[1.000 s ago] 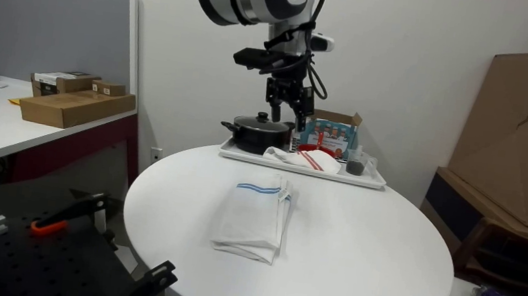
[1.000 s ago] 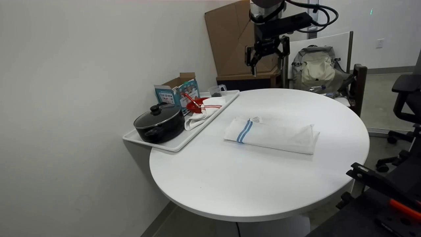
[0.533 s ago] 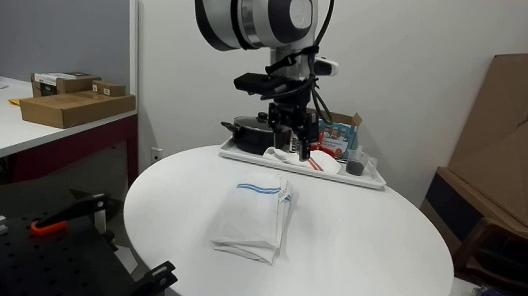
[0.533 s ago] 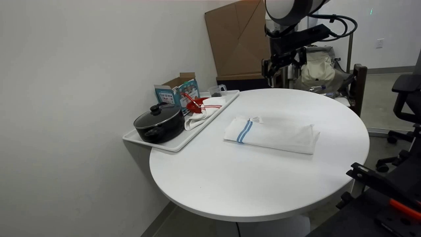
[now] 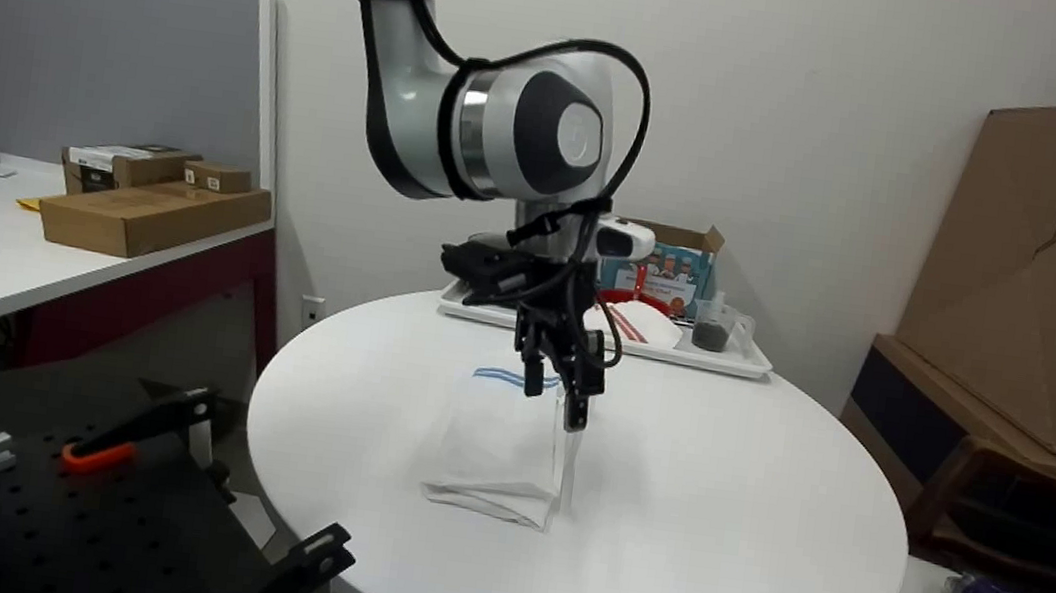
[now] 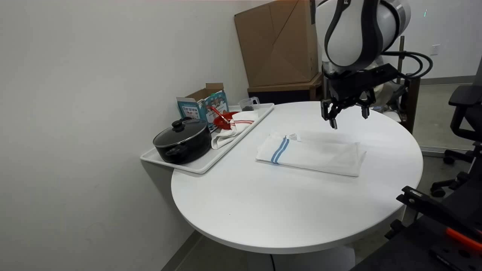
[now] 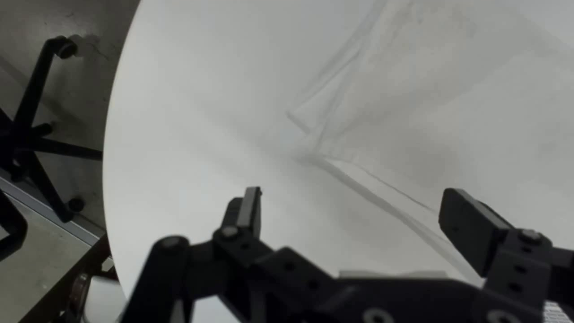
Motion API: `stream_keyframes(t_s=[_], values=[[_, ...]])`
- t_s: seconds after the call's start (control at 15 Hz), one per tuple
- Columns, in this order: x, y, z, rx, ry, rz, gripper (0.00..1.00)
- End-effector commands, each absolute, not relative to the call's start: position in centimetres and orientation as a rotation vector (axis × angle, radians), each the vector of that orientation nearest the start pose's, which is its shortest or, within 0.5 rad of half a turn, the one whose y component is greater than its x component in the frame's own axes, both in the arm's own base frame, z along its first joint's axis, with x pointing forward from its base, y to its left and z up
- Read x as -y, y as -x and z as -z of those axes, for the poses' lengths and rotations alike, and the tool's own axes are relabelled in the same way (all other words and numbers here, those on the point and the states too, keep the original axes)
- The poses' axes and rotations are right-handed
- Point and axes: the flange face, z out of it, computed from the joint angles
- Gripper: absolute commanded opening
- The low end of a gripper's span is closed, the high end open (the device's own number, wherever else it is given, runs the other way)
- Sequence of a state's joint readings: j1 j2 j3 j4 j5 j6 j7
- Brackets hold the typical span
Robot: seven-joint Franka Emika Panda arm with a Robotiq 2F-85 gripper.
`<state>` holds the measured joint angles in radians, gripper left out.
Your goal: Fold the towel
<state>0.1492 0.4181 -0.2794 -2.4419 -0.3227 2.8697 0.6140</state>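
On a round white table (image 6: 263,218) we see a thin white rectangular towel (image 6: 316,156), lying in a folded, elongated form. It lies in the inner part of the table, well apart from the rim. Its one short end, where two narrow blue stripes run across, is turned to the table's edge at the white wall (image 6: 94,113); at the opposite short end we notice layers somewhat shifted one against another.

A black two-finger gripper (image 6: 349,120) hangs from a white-and-black jointed robot arm (image 5: 502,137). It is above the table, at one long edge of the towel, and its two fingers stand wide apart. In the wrist view we see one finger against bare table and the other in front of the towel.

Along the table's edge at the wall rests a low-rimmed white rectangular tray (image 6: 201,165), with one corner reaching over this edge. Near that corner stands a lidded black round pot (image 6: 182,148); near the opposite short edge, a small clear cup with handle (image 6: 247,104). Between them we find a blue printed cardboard box (image 6: 216,105), a red bowl (image 6: 222,125) and, at the tray's long edge towards the towel, a white cloth with red stripes (image 6: 229,134).
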Motion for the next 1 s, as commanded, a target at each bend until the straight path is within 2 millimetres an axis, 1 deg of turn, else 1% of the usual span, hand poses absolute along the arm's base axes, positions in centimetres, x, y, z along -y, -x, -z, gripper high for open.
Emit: stream_keyframes(t_s=[0.0, 0.13, 0.2, 0.33, 0.47, 0.67, 0.8, 0.93], values=[[6.3, -46.8, -12.1, -0.777, 3.255, 0.083, 1.0], [7.1, -46.4, -11.3, -0.817, 3.246, 0.047, 1.0], [7.3, -46.1, -11.1, -0.794, 3.242, 0.009, 1.0], [7.4, -45.8, -11.6, -0.728, 3.219, 0.001, 1.0], [7.0, -46.0, -13.2, -0.574, 3.186, 0.049, 1.0], [6.5, -46.8, -16.3, -0.342, 3.178, 0.173, 1.0], [6.4, -46.9, -18.2, -0.215, 3.149, 0.264, 1.0], [6.3, -47.1, -19.5, -0.136, 3.127, 0.325, 1.0]])
